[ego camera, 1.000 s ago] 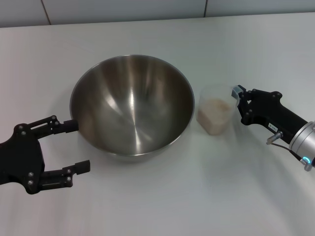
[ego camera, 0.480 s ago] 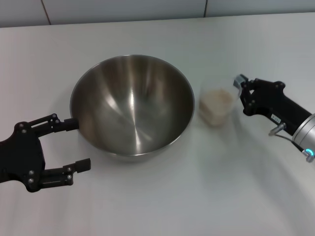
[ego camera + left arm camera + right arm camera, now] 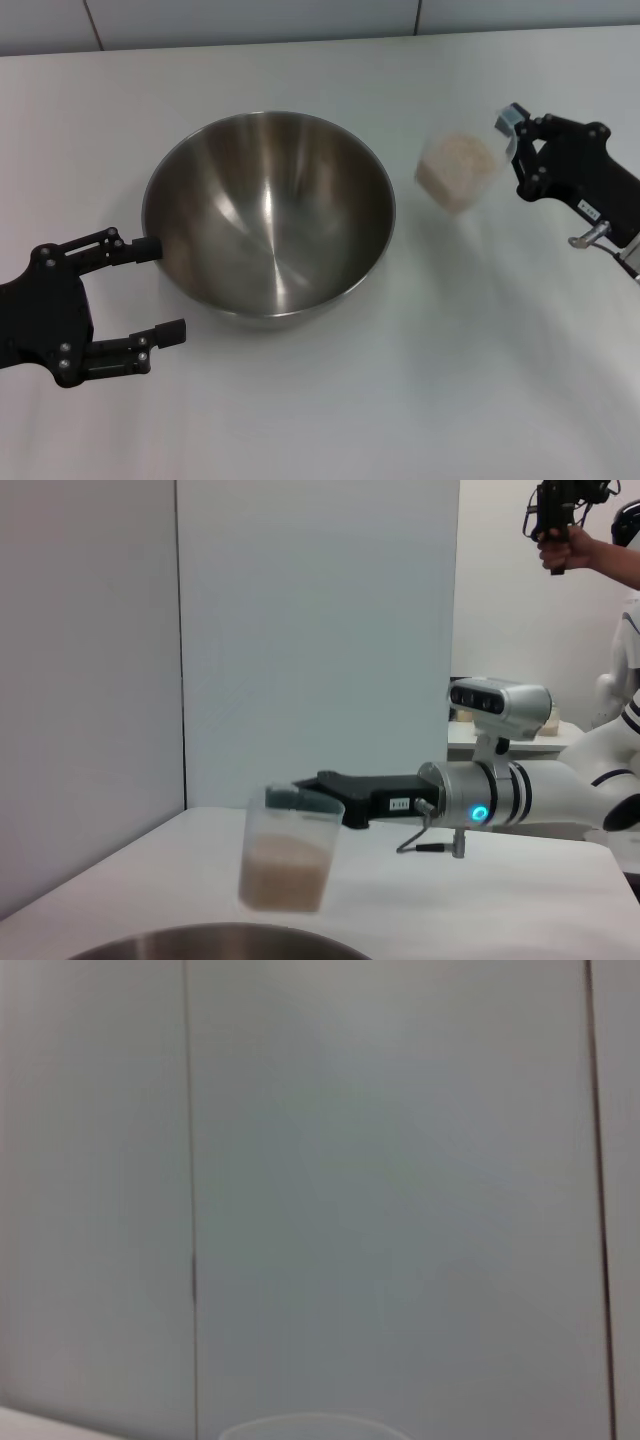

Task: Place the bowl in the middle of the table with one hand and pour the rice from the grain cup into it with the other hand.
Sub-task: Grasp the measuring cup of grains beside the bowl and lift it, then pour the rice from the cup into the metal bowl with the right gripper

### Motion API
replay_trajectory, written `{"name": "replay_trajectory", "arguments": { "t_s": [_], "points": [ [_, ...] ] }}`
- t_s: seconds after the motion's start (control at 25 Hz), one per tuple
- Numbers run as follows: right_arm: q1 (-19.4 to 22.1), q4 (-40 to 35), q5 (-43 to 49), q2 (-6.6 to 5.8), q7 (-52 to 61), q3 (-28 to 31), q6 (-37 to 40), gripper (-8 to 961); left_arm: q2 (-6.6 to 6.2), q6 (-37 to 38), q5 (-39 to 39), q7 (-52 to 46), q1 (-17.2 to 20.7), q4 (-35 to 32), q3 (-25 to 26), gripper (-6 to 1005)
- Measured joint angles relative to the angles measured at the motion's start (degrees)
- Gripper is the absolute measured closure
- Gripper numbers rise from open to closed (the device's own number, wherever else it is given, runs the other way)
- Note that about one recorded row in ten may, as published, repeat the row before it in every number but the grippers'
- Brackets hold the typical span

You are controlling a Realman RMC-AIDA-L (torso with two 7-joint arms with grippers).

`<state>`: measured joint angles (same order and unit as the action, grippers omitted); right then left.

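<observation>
The bowl [image 3: 268, 215] sits upright in the centre of the head view on the white tabletop [image 3: 400, 400]. The left end effector [image 3: 150, 290] lies at the lower left, level with the tabletop, its two fingers [image 3: 135, 248] spread wide; the upper fingertip is right at the bowl's left wall, the lower one points at the bowl's base without touching. The right end effector [image 3: 512, 135] reaches in from the right edge toward the upper middle, arm stretched level, pinching the cup [image 3: 457, 170] at its rim. In the left wrist view the cup [image 3: 290, 848] hangs clear above the tabletop, tilted slightly, beyond the bowl's rim [image 3: 220, 942]. The rice [image 3: 455, 165] fills roughly its lower half.
</observation>
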<state>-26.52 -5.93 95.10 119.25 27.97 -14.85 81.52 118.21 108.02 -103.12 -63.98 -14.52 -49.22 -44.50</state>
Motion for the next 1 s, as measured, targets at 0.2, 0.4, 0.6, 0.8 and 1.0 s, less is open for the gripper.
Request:
{"name": "replay_trajectory", "arguments": {
  "t_s": [0.2, 0.4, 0.6, 0.8, 1.0],
  "points": [
    [-0.77, -2.7, 0.0, -0.04, 0.17, 0.0, 2.98, 936, 0.0, 0.0, 0.08, 0.0, 0.0, 0.0, 0.27, 172],
    [-2.24, -4.95, -0.01, -0.08, 0.31, 0.0, 4.73, 937, 0.04, 0.03, 0.26, -0.05, 0.02, 0.01, 0.35, 172],
    [-3.98, -7.01, -0.01, -0.03, -0.28, -0.46, 6.06, 937, 0.13, 0.1, 0.32, -0.04, 0.02, 0.22, 0.37, 172],
    [-6.12, -7.5, 0.25, 0.03, -8.36, -0.95, 5.99, 937, 0.16, 0.15, 0.32, -0.04, -0.03, 0.52, 0.38, 172],
    [-8.51, -5.36, 0.26, 0.21, -21.68, -1.65, 5.09, 937, 0.05, 0.13, 0.32, -0.32, 0.08, 0.53, 0.38, 172]
  ]
}}
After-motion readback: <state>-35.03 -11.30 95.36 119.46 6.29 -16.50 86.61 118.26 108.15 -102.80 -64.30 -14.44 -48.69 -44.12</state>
